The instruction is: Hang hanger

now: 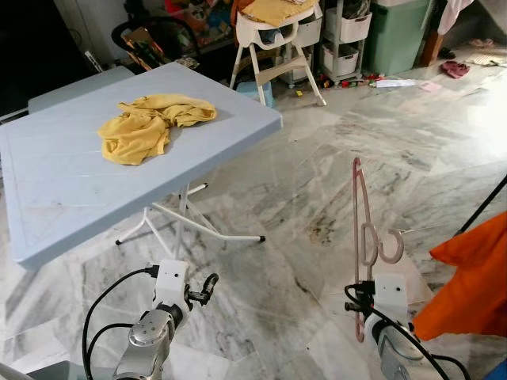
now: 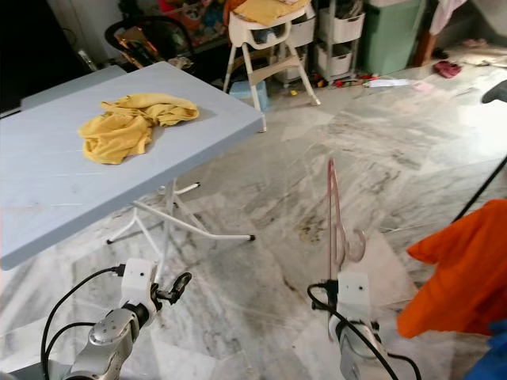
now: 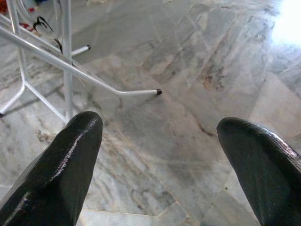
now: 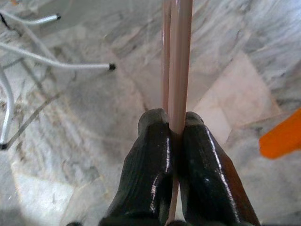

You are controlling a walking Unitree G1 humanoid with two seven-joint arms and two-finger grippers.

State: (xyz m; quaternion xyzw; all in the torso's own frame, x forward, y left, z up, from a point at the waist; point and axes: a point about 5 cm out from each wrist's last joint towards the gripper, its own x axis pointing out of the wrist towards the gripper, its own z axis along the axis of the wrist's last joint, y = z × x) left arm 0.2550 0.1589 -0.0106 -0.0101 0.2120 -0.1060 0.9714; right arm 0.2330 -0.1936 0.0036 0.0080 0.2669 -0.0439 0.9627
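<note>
A pink plastic hanger (image 1: 359,223) stands upright over the marble floor at the lower right, its hook (image 1: 390,247) curling to the right. My right gripper (image 4: 175,121) is shut on the hanger's lower bars (image 4: 177,56), both black fingers pressed against them. My left gripper (image 1: 207,286) hangs low at the lower left, near the table's white legs (image 3: 66,61). Its fingers (image 3: 70,155) are wide open, with only floor between them.
A light blue folding table (image 1: 63,182) with a crumpled yellow cloth (image 1: 150,123) stands at the left. An orange garment (image 1: 475,273) hangs at the right edge beside a thin black pole (image 1: 483,204). A white high chair (image 1: 277,39), a green bin (image 1: 396,32) and storage clutter line the back.
</note>
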